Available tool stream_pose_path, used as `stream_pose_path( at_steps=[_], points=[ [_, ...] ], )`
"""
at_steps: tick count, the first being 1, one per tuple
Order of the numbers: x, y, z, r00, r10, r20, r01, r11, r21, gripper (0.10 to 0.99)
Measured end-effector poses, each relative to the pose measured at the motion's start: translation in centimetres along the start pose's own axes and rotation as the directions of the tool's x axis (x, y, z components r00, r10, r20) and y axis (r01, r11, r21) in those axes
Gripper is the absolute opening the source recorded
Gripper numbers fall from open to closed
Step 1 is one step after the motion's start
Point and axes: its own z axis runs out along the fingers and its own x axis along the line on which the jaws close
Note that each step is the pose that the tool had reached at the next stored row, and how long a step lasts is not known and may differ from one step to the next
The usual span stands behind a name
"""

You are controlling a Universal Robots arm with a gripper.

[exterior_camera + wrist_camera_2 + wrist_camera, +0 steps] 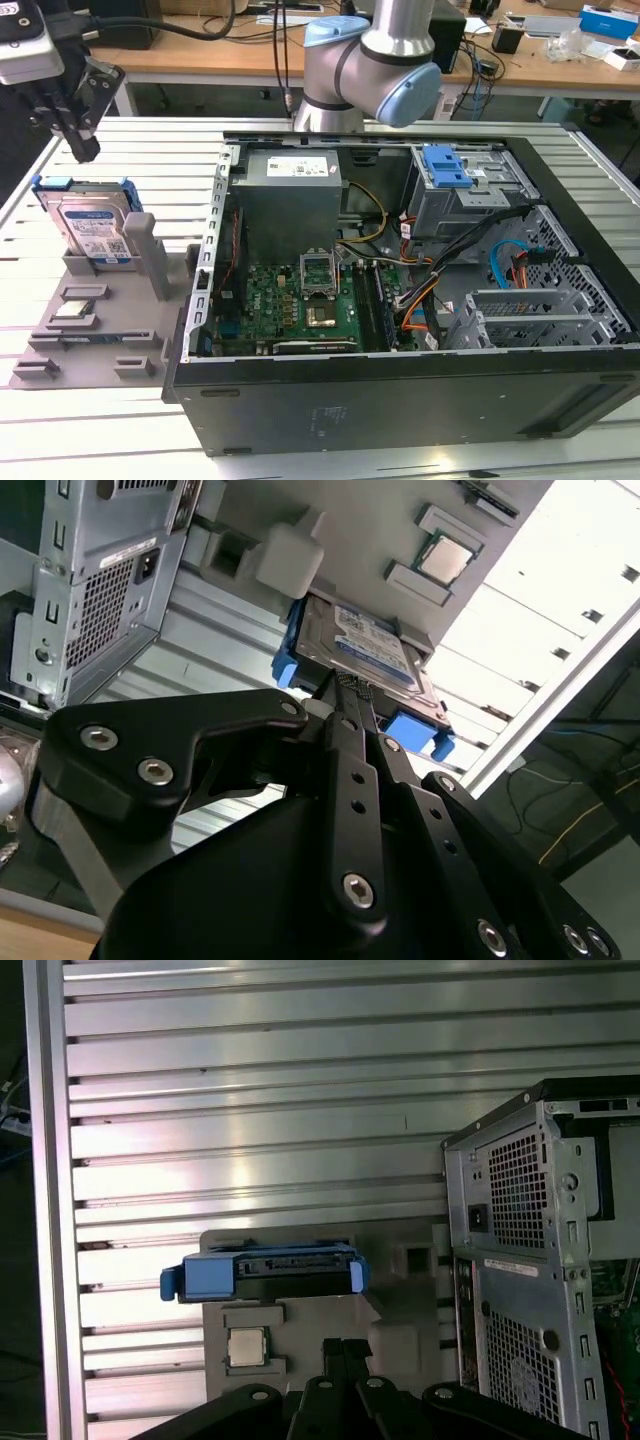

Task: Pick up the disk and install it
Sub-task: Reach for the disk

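The disk (93, 228) stands on edge in a slot of the grey holder (90, 335), at the exterior view's left; it is silver with a white-and-blue label and blue rails. My gripper (82, 146) hangs just above and behind the disk's top edge, apart from it, fingers together with nothing between them. In the second wrist view the fingertips (349, 688) meet close over the disk (368, 643). The first wrist view shows the disk (264, 1270) edge-on beyond the gripper (345, 1346).
An open computer case (400, 395) lies to the exterior view's right of the holder, with a grey drive cage and blue latch (446, 166) at its back. A small silver chip (68, 310) sits on the holder. Slatted metal table (150, 150) lies all around.
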Motion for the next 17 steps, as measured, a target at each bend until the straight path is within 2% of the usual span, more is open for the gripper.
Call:
stream_pose_path(
  at_steps=[2, 17],
  points=[
    [0.60, -0.04, -0.02, 1.0000, 0.000, -0.0001, 0.000, 1.0000, 0.000, 0.106],
    [2.91, -0.22, -0.08, 1.0000, 0.000, 0.0000, 0.000, 1.0000, 0.000, 0.106]
  ],
)
